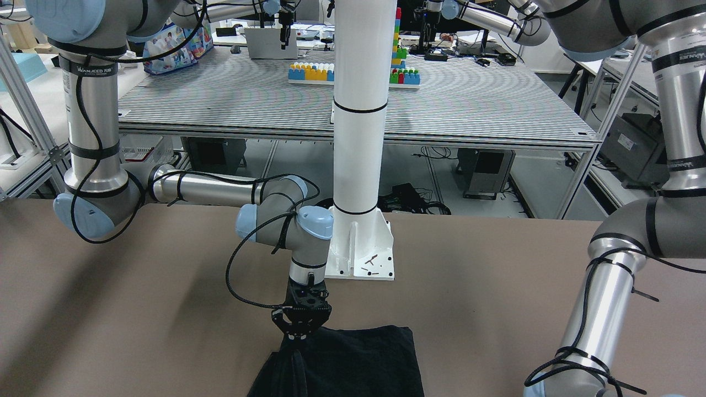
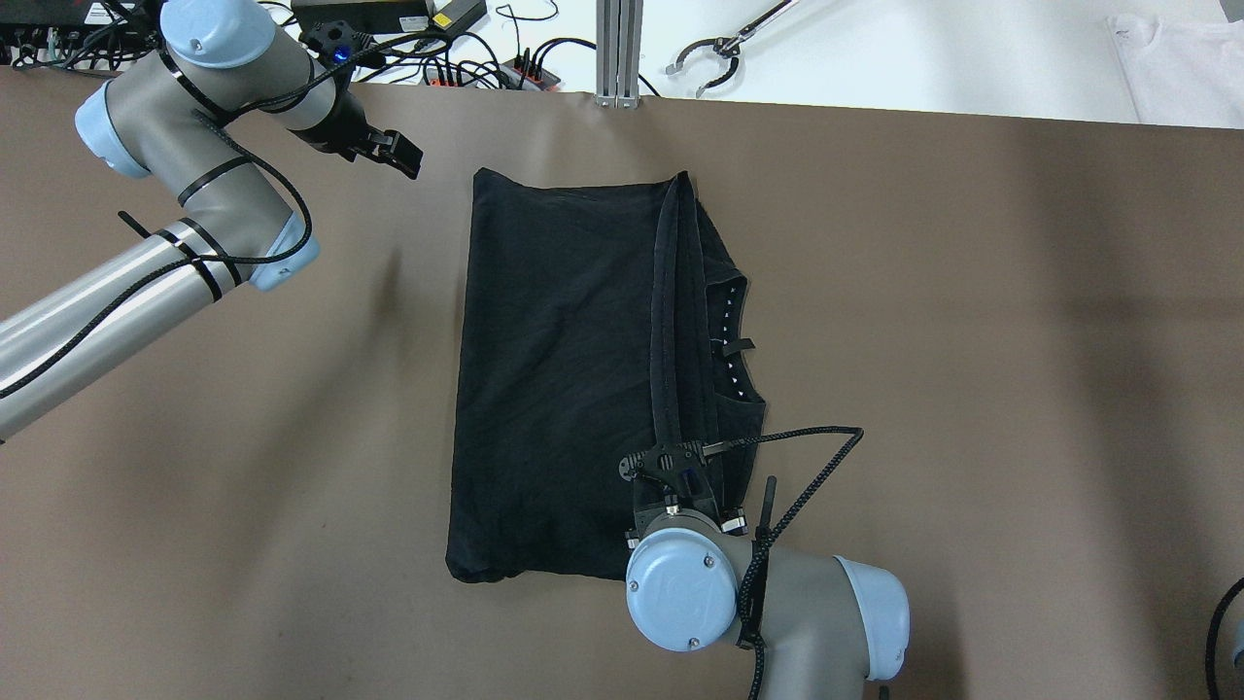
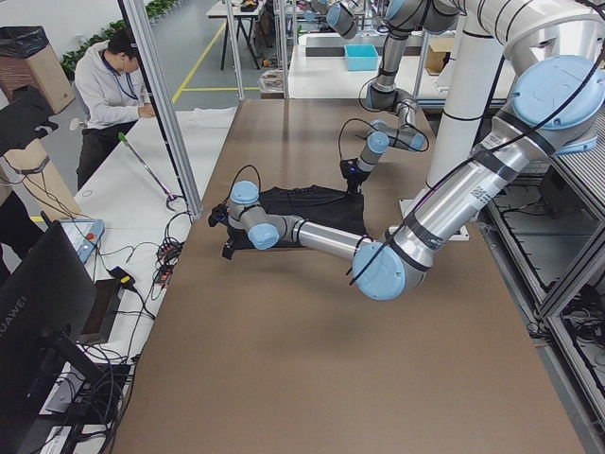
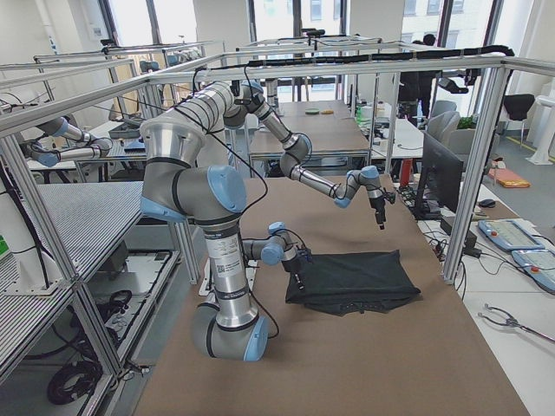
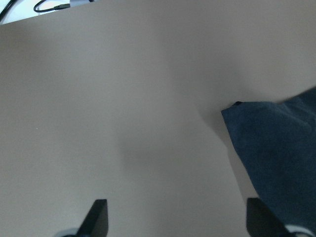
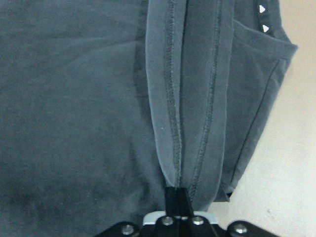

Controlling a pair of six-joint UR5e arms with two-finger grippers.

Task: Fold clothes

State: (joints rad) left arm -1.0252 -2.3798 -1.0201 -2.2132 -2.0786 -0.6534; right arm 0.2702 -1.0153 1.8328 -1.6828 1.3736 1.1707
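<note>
The black clothes (image 2: 554,379) lie on the brown table (image 2: 972,340), folded into a rough rectangle, with a neck opening showing at the right side. My right gripper (image 2: 673,465) is shut on a doubled hemmed edge (image 6: 182,123) near the cloth's near right part and holds it raised as a ridge running to the far edge. It also shows in the front-facing view (image 1: 300,332). My left gripper (image 2: 400,156) is open and empty, just left of the cloth's far left corner (image 5: 234,106), above bare table. Its fingertips (image 5: 96,217) stand wide apart.
The white pillar (image 1: 358,110) stands on its base plate (image 1: 361,259) at the robot's side of the table, close behind the right wrist. Cables and a grabber tool (image 2: 714,58) lie on the white bench beyond the far edge. A person stands there.
</note>
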